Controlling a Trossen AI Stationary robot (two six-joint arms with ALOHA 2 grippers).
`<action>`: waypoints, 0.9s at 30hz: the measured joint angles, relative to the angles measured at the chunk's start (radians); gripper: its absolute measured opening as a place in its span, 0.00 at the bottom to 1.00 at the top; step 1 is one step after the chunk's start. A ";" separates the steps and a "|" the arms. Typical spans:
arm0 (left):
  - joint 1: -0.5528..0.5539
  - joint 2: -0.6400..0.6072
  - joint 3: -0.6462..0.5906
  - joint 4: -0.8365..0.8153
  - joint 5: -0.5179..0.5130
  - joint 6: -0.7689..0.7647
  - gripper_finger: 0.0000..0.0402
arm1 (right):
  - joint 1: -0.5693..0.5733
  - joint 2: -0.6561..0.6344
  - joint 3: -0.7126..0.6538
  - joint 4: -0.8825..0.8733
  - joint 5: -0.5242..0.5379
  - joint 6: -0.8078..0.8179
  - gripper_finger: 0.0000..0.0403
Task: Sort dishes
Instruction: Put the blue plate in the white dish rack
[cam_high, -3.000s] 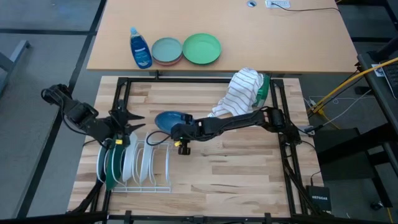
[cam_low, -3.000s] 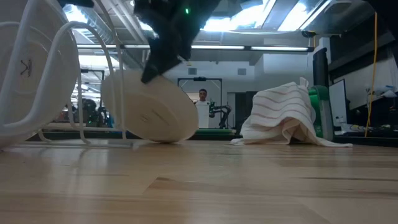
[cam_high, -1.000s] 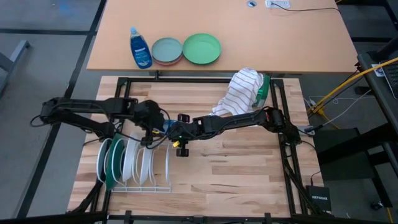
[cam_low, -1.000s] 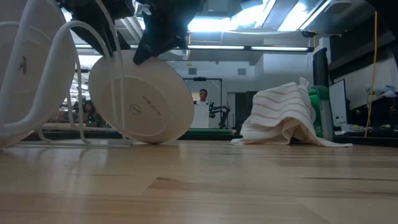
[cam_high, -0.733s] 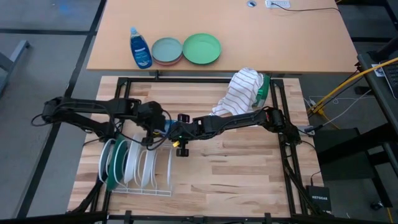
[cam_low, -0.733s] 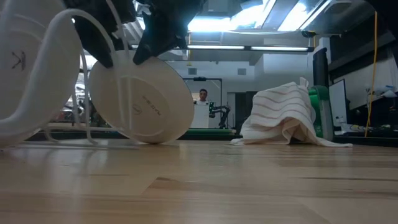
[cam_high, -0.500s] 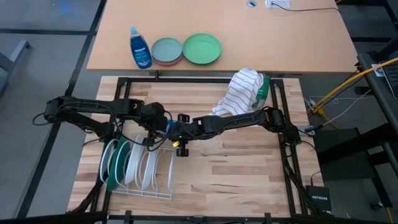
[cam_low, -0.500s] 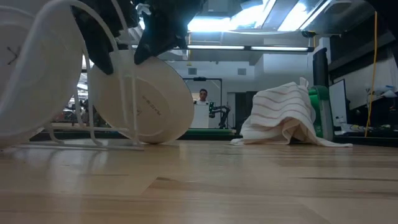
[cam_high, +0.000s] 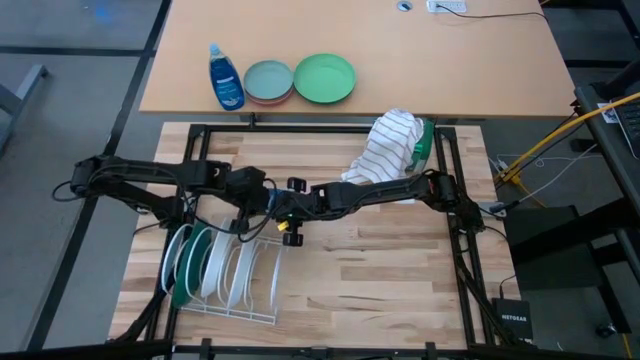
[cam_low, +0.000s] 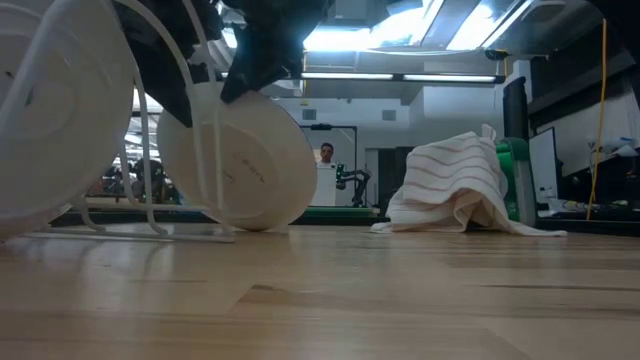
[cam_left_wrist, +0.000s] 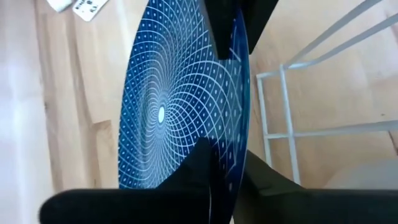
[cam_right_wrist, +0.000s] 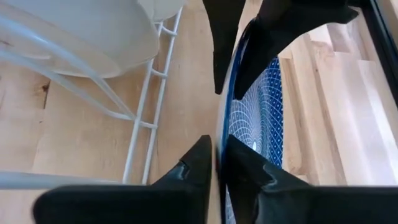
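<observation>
Blue plate (cam_left_wrist: 180, 106): one, standing on edge near the middle of the wooden table (cam_high: 380, 280), just beside the open end of the wire rack (cam_high: 235, 285); both grippers meet at its rim.
Left gripper (cam_left_wrist: 227, 165): clenched on the blue plate's rim, one finger on the patterned face, the other on the back.
Right gripper (cam_right_wrist: 217, 155): fingers straddle the opposite part of the rim, grasping the blue plate.
Racked plates: the high view shows one dark green plate (cam_high: 186, 262) and about four white plates (cam_high: 232, 266), all upright in the slots; exact count of the white ones is hard to tell.
High view only: dish soap bottle (cam_high: 225, 77), a grey-blue plate (cam_high: 267, 80) stacked on a pink one, a light green plate (cam_high: 324, 77), all on the far desk.
Low view only: the blue plate's pale underside with a maker's mark, and a person (cam_low: 327, 154) far back in the room.
Both views: one striped towel (cam_high: 385, 145) at the table's far edge.
Wrist views only: the blue face's white spiral lattice pattern.
</observation>
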 joint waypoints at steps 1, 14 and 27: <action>0.000 -0.004 0.000 0.000 -0.008 0.000 0.04 | 0.000 0.000 0.001 0.000 0.005 0.000 0.11; 0.001 -0.062 -0.002 0.001 -0.025 -0.095 0.02 | 0.002 -0.022 0.003 -0.052 0.090 -0.003 0.19; 0.003 -0.090 0.021 -0.014 -0.054 -0.191 0.02 | 0.004 -0.119 0.001 -0.180 0.175 0.000 0.19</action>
